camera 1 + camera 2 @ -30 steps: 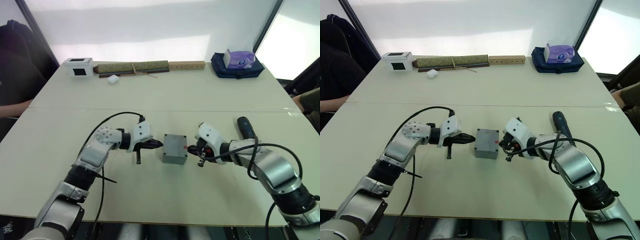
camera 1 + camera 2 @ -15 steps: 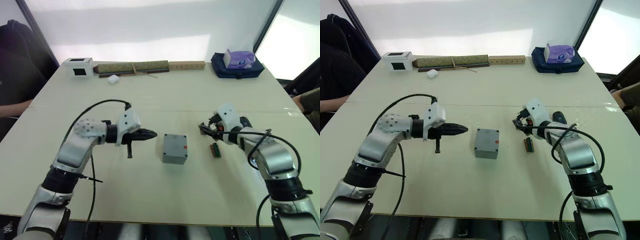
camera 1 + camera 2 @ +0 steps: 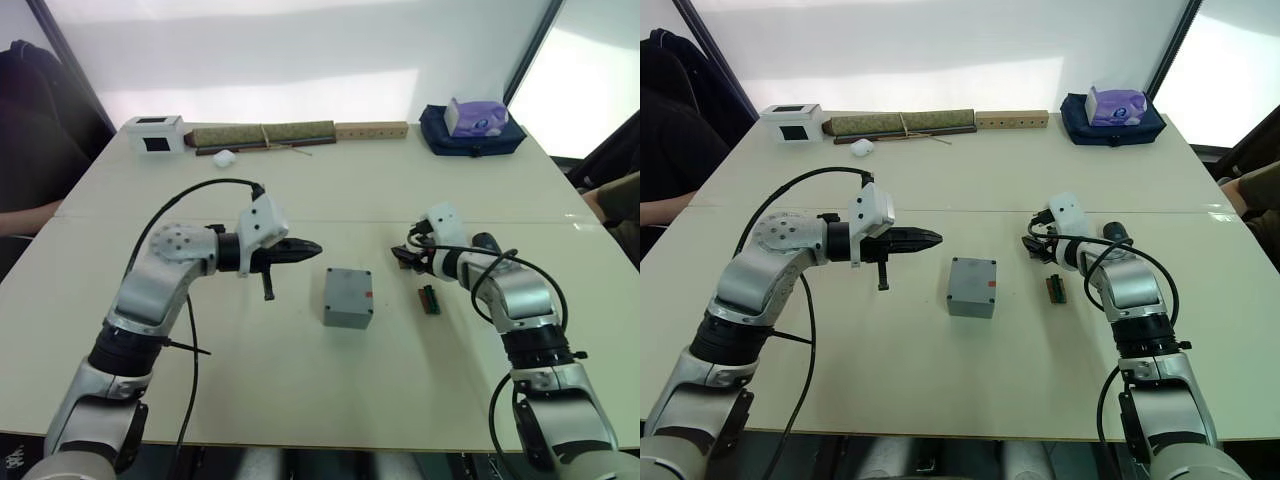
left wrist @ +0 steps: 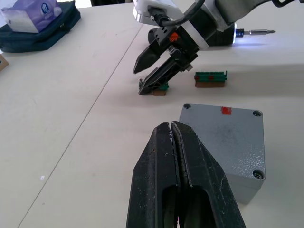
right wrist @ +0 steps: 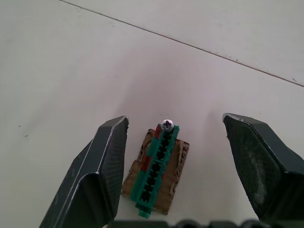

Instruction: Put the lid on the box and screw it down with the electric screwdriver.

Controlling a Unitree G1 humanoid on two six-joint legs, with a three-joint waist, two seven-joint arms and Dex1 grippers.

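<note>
Left wrist view shows you the box, lid on, mid-table between both arms. Your left gripper is pinched shut, empty. Your right gripper gapes wide over a green screw holder; close gently around its tiny screw.

Left claw closed, held level, right claw spread wide

Open table around box
</note>
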